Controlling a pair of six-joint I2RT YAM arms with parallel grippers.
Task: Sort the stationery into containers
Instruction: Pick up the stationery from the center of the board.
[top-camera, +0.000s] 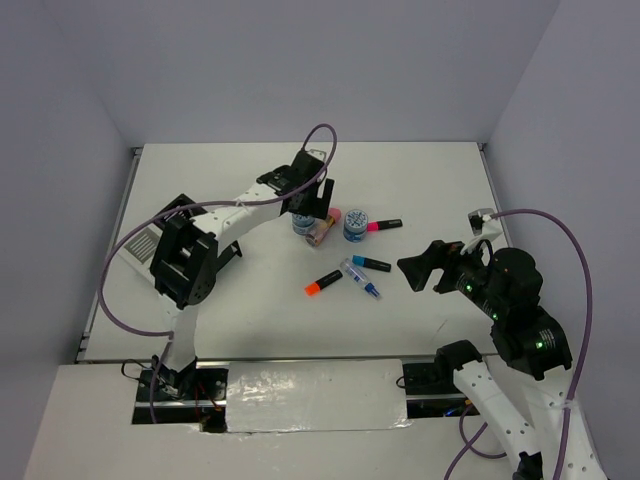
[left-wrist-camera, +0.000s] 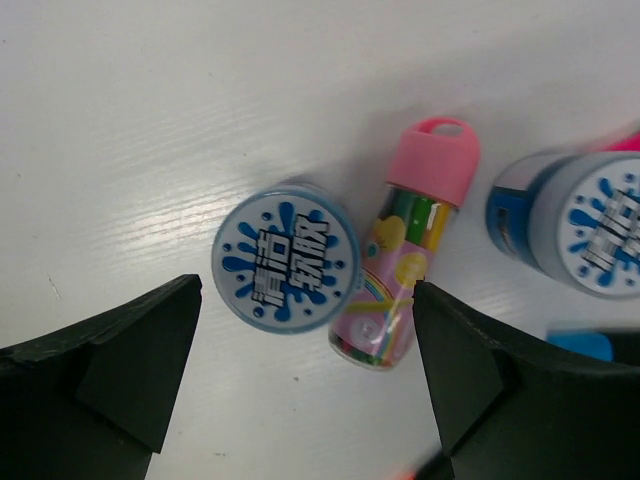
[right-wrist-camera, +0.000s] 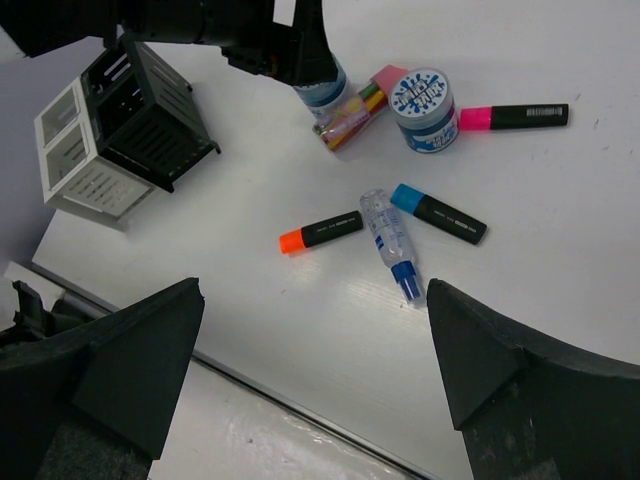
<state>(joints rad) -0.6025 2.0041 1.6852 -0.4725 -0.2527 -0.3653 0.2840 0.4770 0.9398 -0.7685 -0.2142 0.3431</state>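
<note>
**White bench, scattered stationery, both end effectors wide open**

Glossy round tub (left-wrist-camera: 285, 260), its lid printed with blue splashes on white, stands upright on the smooth white bench (top-camera: 250, 180). It touches a clear tube (left-wrist-camera: 400, 270) that lies on its side, with a rounded pink cap and coloured sticks inside. The left end effector (top-camera: 312, 205) hovers over this pair, its matte black fingers (left-wrist-camera: 120, 360) spread wide to either side and gripping nothing. A second matching tub (left-wrist-camera: 585, 225) sits just beside them.

The right end effector (right-wrist-camera: 312, 330) is also fully spread and empty. Ahead of it lie slim black markers capped pink (right-wrist-camera: 515, 117), blue (right-wrist-camera: 438, 213) and orange (right-wrist-camera: 320, 232), plus a small clear bottle (right-wrist-camera: 390, 245). The slatted black-and-white organizer (right-wrist-camera: 130, 130) stands well apart at the left.
</note>
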